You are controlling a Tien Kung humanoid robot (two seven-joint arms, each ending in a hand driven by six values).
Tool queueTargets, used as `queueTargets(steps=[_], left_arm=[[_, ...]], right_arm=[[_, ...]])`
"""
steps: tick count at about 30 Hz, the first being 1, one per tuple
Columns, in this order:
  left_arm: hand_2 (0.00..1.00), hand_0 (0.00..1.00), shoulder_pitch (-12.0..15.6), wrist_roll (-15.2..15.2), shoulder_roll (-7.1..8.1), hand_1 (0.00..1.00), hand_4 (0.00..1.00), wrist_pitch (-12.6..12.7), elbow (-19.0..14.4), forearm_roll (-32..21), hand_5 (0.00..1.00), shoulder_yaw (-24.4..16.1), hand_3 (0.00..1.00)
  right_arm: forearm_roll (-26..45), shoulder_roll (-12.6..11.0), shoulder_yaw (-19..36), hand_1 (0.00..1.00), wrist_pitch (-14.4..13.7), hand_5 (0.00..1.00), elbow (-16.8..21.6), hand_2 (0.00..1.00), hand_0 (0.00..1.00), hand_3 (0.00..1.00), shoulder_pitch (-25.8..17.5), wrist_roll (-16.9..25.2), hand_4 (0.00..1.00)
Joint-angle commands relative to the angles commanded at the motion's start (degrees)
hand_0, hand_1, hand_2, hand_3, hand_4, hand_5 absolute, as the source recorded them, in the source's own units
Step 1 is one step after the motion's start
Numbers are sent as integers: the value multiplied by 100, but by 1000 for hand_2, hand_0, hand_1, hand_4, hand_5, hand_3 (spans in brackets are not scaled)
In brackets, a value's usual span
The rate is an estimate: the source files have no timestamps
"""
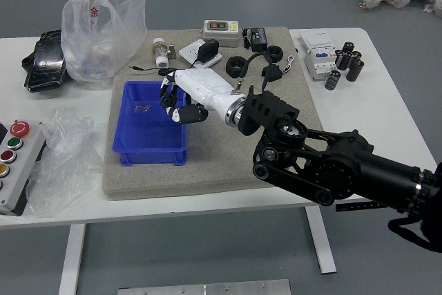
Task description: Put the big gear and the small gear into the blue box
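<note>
Left of centre on the mat (207, 177), the box (148, 157) looks like thin, stiff plastic, probably light enough to shift if nudged; its rim would be the place to take hold of it. Over its right wall, near the far corner, comes the right hand (204, 93), reaching in from the right with its palm side turned down. It is nearly closed; whether it is pinching something I cannot tell, dark parts against dark. Neither gear can be made out for certain; one may be within or under that hand, which puts the box just below and to its left. Either gear should be rigid and hard to damage, heavier if metal, and best taken across opposite sides of the toothed rim, where the teeth would resist slipping.
</note>
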Motion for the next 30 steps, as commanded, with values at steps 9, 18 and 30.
queueTargets(steps=[9,18,30], left_arm=[[618,703,-5,24,14,623,710,-8,-7,49,415,-32,808],[618,703,-10,34,6,623,710,-5,-10,46,415,-34,808],[618,703,-14,29,8,623,710,-8,-10,41,415,-28,808]], right_arm=[[-127,234,-668,405,-133,2,-342,310,261,491,173,96,307],[-269,389,-869,458,-329,2,-673,410,270,515,132,207,357],[-243,414,-940,662,53,127,-825,745,362,735,81,27,533]])
